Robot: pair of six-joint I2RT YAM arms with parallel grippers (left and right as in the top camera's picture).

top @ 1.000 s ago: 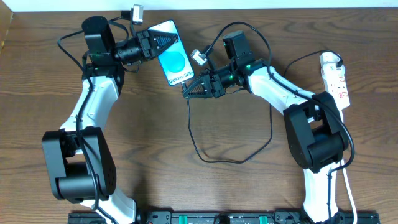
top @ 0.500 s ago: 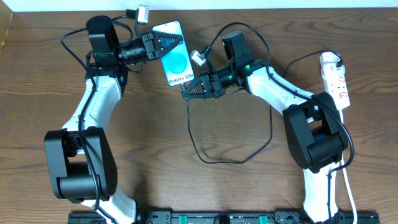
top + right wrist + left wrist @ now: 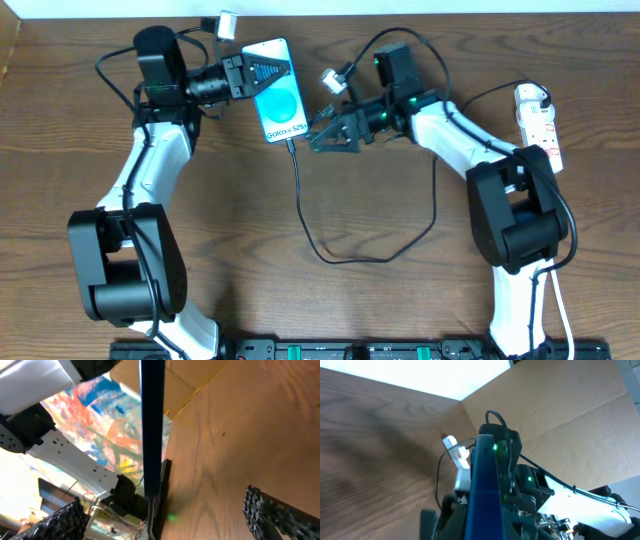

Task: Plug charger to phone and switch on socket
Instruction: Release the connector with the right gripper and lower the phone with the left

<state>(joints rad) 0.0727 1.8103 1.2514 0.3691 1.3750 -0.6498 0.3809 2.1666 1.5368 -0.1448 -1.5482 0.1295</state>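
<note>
Since a second ago the right gripper (image 3: 318, 135) has been drawn back to the right, away from the phone (image 3: 281, 105). Its jaws have been spread wide, and nothing is held between them. The charger (image 3: 352, 262) has been left behind, with its tip now set against the phone's near short edge instead of lying in the jaws.

The phone is kept at the far side of the counter (image 3: 250, 230), left of centre, with its blue screen turned up to the overhead camera. It is clenched at its far end by the left gripper (image 3: 272, 72). From the phone the black cable is run towards the near side, looped across the middle of the counter and carried back up on the right. The socket (image 3: 538, 120) is laid at the far right, well apart from the phone.

The counter is of dark brown wood with a marked grain. A white strip (image 3: 400, 6) is seen beyond its far edge, and a black rail (image 3: 330, 350) with green parts along its near edge. In the left wrist view, cardboard panels (image 3: 560, 410) are seen standing behind the counter. In the right wrist view the phone is seen edge-on as a dark upright bar, and a multicoloured patch (image 3: 115, 425) of blue, red and orange lies behind it.
</note>
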